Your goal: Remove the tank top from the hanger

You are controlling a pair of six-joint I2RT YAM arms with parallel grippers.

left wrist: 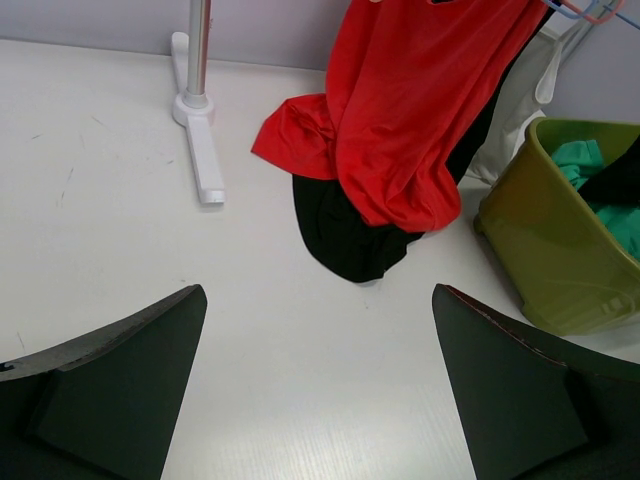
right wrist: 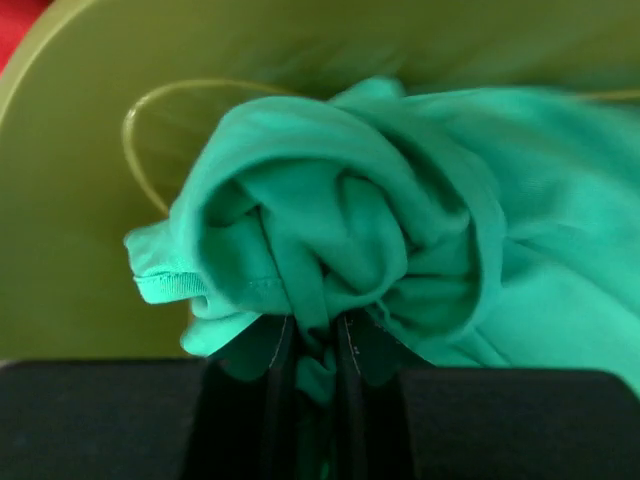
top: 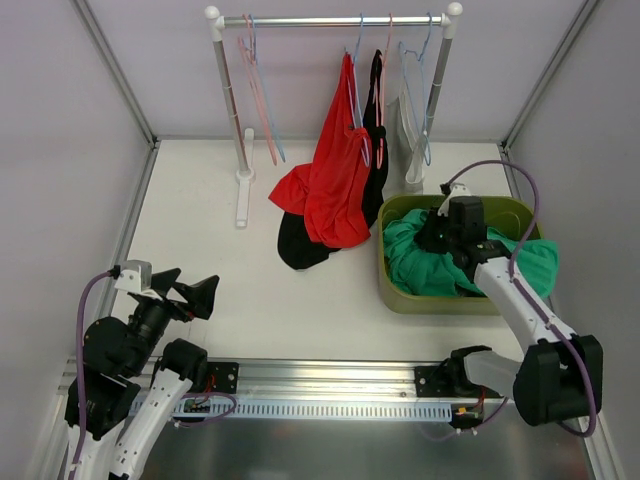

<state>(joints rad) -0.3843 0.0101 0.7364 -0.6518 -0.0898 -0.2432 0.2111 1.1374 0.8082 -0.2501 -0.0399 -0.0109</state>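
Observation:
A green tank top (top: 430,262) lies bunched in the olive bin (top: 395,290) at the right. My right gripper (top: 440,228) is over the bin and shut on a fold of the green tank top (right wrist: 330,240), cloth pinched between its fingers (right wrist: 275,350). A red top (top: 335,185) and a black top (top: 300,245) hang from hangers on the rack (top: 330,20) and drape onto the table; both also show in the left wrist view, red (left wrist: 410,110) and black (left wrist: 345,230). My left gripper (top: 185,290) is open and empty at the near left, high over the table (left wrist: 318,400).
The white rack stands at the back, its foot (top: 243,195) at left; the foot also shows in the left wrist view (left wrist: 200,140). Empty pink and blue hangers (top: 255,80) hang on it, and a white garment (top: 412,140) hangs behind the bin. The bin's wall (left wrist: 560,260) is at the left wrist view's right.

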